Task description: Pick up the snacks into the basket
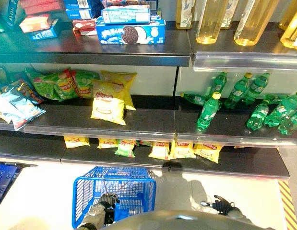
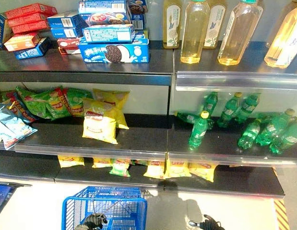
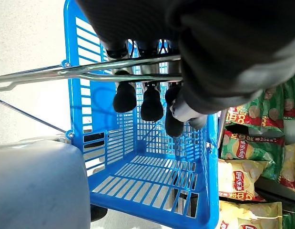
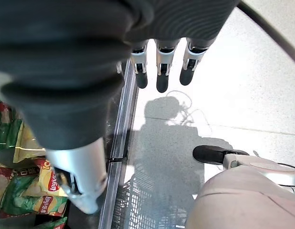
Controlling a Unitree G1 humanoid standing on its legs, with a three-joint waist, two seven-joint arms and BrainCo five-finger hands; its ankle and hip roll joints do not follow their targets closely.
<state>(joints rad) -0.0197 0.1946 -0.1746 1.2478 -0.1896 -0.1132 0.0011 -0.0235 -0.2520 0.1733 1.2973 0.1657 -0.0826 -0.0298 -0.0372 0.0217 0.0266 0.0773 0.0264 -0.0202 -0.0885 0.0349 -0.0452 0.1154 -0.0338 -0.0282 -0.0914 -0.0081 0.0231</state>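
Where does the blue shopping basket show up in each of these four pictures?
Left eye view: blue basket at the bottom centre, on the floor below the shelves.
Right eye view: bottom, left of centre.
Left wrist view: close up, its wire handles under the left hand's curled fingers.
Right wrist view: I cannot make the basket out.
Shared landmark: yellow chip bags on the lowest shelf.

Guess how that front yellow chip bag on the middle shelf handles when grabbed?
The chip bag looks puffed, so probably light and squashy. Its glossy film may slip between fingers. It leans on the bags behind, so pulling it might shift them.
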